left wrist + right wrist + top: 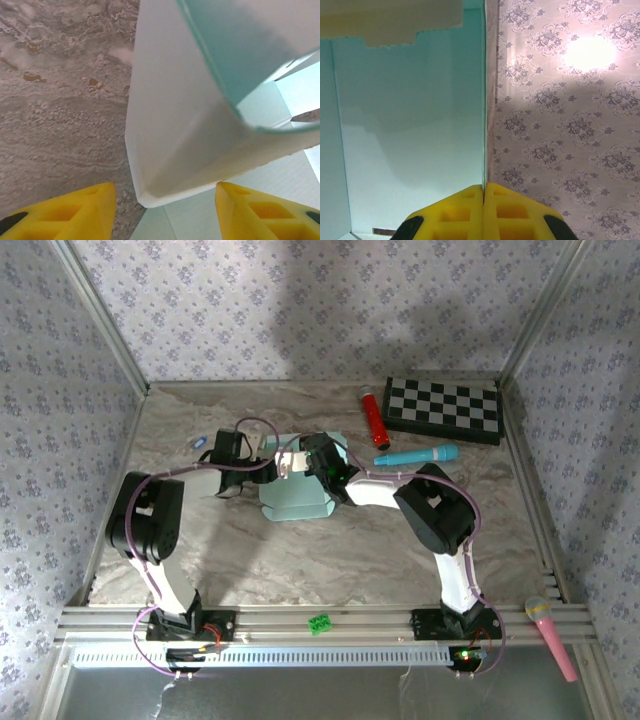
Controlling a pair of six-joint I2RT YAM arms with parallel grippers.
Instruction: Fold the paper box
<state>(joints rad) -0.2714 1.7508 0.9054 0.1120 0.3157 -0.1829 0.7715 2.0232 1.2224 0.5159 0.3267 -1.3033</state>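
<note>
Around me: walls [300,300], lilac floral paper, three sides; table [300,560], grey-brown marble pattern; metal rail [270,618] at near edge; bright light patch [587,52] on wall.

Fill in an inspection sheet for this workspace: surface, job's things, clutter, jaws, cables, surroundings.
Surface: marbled table, flat.
Job's things: paper box, mint-green, partly folded, mid-table.
Clutter: checkerboard, red cylinder and teal microphone at the back right; pink microphone on the front rail.
Jaws: left jaws apart, astride a raised fold; right jaws shut on the box's edge.
Cables: lilac cables loop along both arms.
Surroundings: floral walls.
</note>
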